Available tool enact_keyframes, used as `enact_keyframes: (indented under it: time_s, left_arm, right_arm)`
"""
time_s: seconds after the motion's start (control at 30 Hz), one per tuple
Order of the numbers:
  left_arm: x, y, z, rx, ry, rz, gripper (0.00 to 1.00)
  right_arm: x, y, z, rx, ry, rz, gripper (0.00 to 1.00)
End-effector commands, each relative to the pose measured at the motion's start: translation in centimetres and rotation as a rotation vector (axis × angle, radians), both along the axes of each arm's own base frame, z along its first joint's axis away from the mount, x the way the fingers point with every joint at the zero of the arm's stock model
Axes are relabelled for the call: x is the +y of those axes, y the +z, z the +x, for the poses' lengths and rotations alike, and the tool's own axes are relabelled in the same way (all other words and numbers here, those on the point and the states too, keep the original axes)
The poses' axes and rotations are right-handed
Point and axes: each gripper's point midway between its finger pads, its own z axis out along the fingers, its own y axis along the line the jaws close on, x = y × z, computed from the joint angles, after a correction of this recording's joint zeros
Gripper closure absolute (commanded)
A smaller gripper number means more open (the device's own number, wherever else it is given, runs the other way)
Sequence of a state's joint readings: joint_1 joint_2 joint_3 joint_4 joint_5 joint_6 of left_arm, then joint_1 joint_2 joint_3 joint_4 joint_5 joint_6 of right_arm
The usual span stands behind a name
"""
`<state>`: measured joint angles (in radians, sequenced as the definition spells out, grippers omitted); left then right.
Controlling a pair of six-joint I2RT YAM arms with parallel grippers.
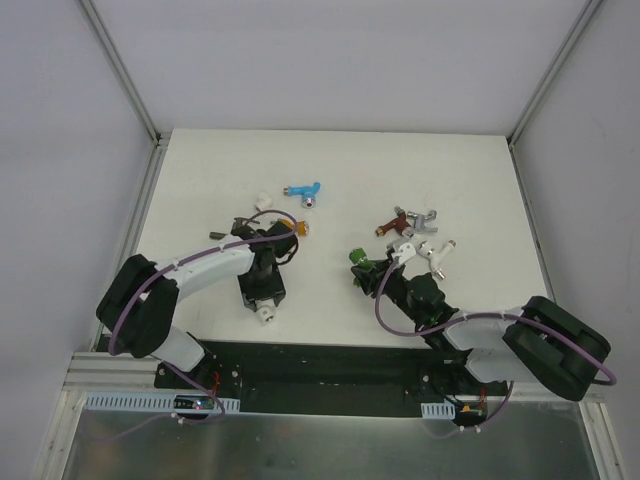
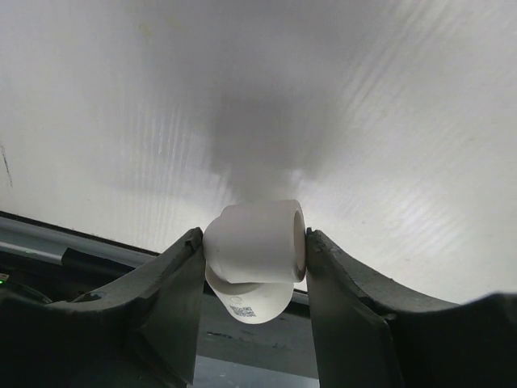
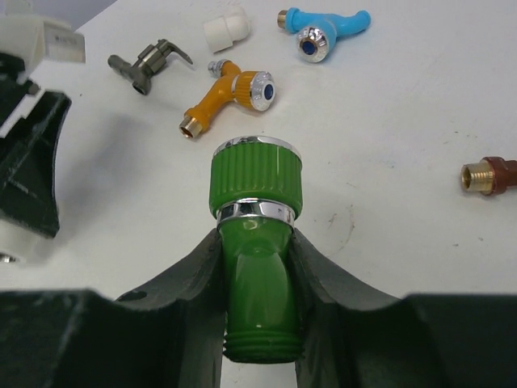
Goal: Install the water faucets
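1. Right now my right gripper [image 3: 254, 238] is pinching the green faucet [image 3: 257, 182]. Its fingers press on either side of the smooth neck, just under the ribbed collar with the chrome rings. The threaded end points back between the fingers.
2. I use that green faucet as my landmark; it is held over the white table [image 1: 470, 170].
3. My left gripper [image 1: 262, 305] is well to the left of the green faucet and a little nearer the arm bases. Its fingers are closed in on a white pipe fitting [image 2: 257, 242], one finger touching each side.
4. The orange faucet [image 3: 222, 93] lies on the table well to the left of the green faucet, slightly beyond it, with its brass thread end facing the near-left.
5. The dark grey faucet [image 3: 149, 63] lies farther left of the green faucet than the orange one does.
6. The blue faucet [image 3: 327, 24] lies well beyond the green faucet, and a second white fitting [image 3: 226, 28] sits just left of the blue one.
7. The reddish-brown faucet [image 1: 390, 227] lies just beyond and right of the green faucet, with the silver faucet [image 1: 425, 218] touching or almost touching its far side.
8. The white faucet [image 1: 435, 255] lies to the right of the green faucet.
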<state>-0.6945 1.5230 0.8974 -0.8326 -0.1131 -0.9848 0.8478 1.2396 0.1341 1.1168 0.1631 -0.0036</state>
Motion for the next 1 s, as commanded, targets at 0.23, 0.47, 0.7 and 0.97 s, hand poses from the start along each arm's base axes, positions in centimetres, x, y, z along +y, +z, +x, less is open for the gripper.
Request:
enact_keyframes:
  time_s: [0.23, 0.47, 0.7, 0.97]
  left_arm:
    - [-0.8, 8.6, 6.1, -0.374, 0.186, -0.266, 1.00]
    - [-0.6, 12.2, 9.4, -0.544, 0.348, -0.562, 1.00]
    - [-2.1, 17.1, 11.5, -0.599, 0.410, -0.740, 1.00]
    - [-4.2, 19.1, 12.1, -0.533, 0.501, -0.890, 1.00]
  right_arm:
    - [7.0, 7.4, -2.3, -0.450, 0.416, -0.013, 1.00]
    - [11.4, 11.0, -3.1, -0.660, 0.601, -0.031, 1.00]
    - [14.1, 14.7, -2.7, -0.842, 0.662, -0.032, 1.00]
    - [14.4, 18.5, -2.8, -0.944, 0.658, 0.010, 1.00]
